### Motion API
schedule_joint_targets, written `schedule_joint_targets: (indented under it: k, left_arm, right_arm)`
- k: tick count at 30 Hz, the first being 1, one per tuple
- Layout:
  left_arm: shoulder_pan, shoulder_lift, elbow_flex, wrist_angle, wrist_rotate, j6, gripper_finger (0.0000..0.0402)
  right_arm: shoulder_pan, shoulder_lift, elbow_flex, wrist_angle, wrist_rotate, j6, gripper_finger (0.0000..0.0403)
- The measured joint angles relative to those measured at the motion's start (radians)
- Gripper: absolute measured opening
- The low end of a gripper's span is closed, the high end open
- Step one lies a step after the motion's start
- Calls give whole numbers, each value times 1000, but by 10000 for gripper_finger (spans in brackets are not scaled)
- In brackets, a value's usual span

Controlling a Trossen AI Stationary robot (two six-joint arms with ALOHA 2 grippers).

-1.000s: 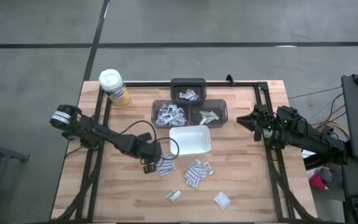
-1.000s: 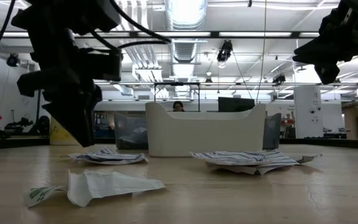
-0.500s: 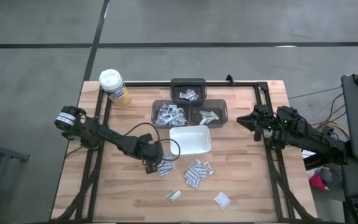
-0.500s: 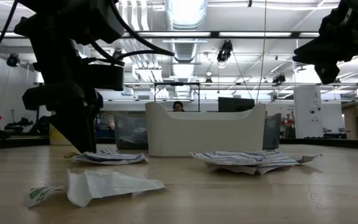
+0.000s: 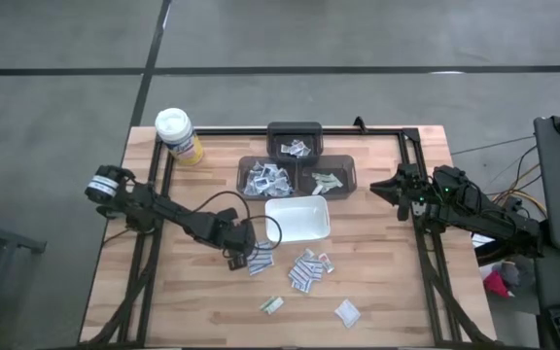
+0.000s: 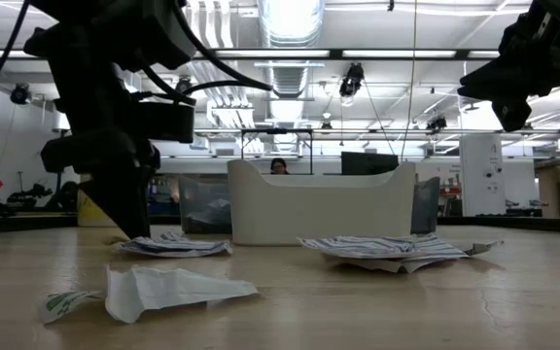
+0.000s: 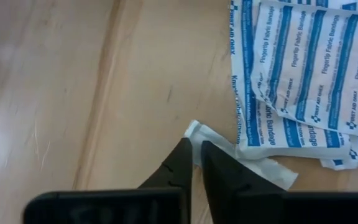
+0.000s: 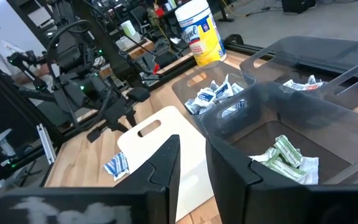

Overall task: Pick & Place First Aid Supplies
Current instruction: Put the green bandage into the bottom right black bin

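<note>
Small flat packets lie loose on the wooden table: a pile of blue-printed bandage packets (image 5: 259, 261), a second pile (image 5: 307, 269), a greenish packet (image 5: 272, 305) and a white one (image 5: 346, 312). My left gripper (image 5: 242, 256) is down at the table on the left side of the first pile, shut on a white packet (image 7: 253, 163) that sticks out from under the blue-printed ones (image 7: 316, 68). In the low view its fingers (image 6: 132, 226) reach down to that pile (image 6: 171, 245). My right gripper (image 5: 389, 188) hangs partly open above the table's right side, touching nothing. My left gripper pinches the white packet by its free corner (image 7: 196, 132), between the tips of its two fingers. The fingers come from above, slanting down. The rest of the packet lies flat on the table, partly under the blue-printed packets.
A white tray (image 5: 297, 220) stands just behind the piles. Beyond it, three dark bins (image 5: 295, 141), (image 5: 265, 177), (image 5: 327, 179) hold more packets. A yellow canister with a white lid (image 5: 177, 134) stands at the far left corner. Bare wood lies at the near left.
My left gripper has come down the last stretch to the table at the left edge of the packet pile and shifted slightly toward it. The packets lie as before.
</note>
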Motion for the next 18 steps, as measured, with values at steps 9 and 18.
schedule_joint_targets:
  k: [9,18]
  left_arm:
    - [0,1,-1,3,-14,-32,2]
    - [-1,-60,-7,-69,-34,-40,0]
  right_arm:
    - [0,0,0,0,0,0,70]
    - [0,0,0,0,0,0,85]
